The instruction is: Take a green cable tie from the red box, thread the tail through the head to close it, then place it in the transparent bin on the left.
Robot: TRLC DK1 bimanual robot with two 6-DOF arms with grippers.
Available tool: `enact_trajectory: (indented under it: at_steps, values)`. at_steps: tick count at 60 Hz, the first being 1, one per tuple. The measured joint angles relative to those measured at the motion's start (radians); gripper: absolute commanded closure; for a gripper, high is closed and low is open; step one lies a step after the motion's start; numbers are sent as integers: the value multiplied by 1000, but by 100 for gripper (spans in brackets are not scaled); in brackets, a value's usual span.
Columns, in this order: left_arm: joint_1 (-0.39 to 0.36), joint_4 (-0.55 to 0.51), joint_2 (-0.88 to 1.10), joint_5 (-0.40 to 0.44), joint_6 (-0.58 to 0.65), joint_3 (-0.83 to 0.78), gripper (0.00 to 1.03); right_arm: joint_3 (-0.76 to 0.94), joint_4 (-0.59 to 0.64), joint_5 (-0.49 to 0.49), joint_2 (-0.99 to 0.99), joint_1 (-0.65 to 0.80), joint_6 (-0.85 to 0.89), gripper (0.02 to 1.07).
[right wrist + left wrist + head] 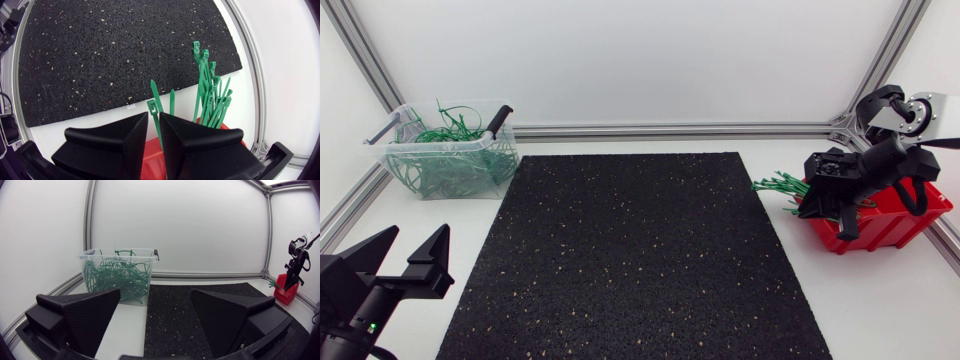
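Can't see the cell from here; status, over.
Left gripper open, parked beside the mat. Right gripper slightly open, not yet gripping a green cable tie above the red box. Tie not yet threaded; nothing blocks the transparent bin.

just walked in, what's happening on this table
The right arm's black gripper is over the red plastic box, fingers slightly apart, not yet gripping a green cable tie from the bundle. The left gripper sits open at the front left of the table, holding nothing. The transparent plastic bin at back left already holds a tangle of green ties.
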State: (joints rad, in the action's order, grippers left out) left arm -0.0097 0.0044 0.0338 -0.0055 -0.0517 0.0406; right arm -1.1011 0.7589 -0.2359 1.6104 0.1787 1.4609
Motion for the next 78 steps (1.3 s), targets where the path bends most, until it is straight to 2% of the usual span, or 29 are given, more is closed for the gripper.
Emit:
enact_trajectory:
  at_steps: [20, 32, 72, 78]
  values:
    - [0, 0, 0, 0, 0, 0, 4, 5, -7, 1, 0, 8, 6, 83]
    - [0, 0, 0, 0, 0, 0, 4, 43, -72, 26, 0, 7, 6, 101]
    - [0, 0, 0, 0, 0, 0, 4, 56, -44, 22, -122, 6, 7, 101]
    - [0, 0, 0, 0, 0, 0, 4, 52, -29, -5, -140, 14, 6, 101]
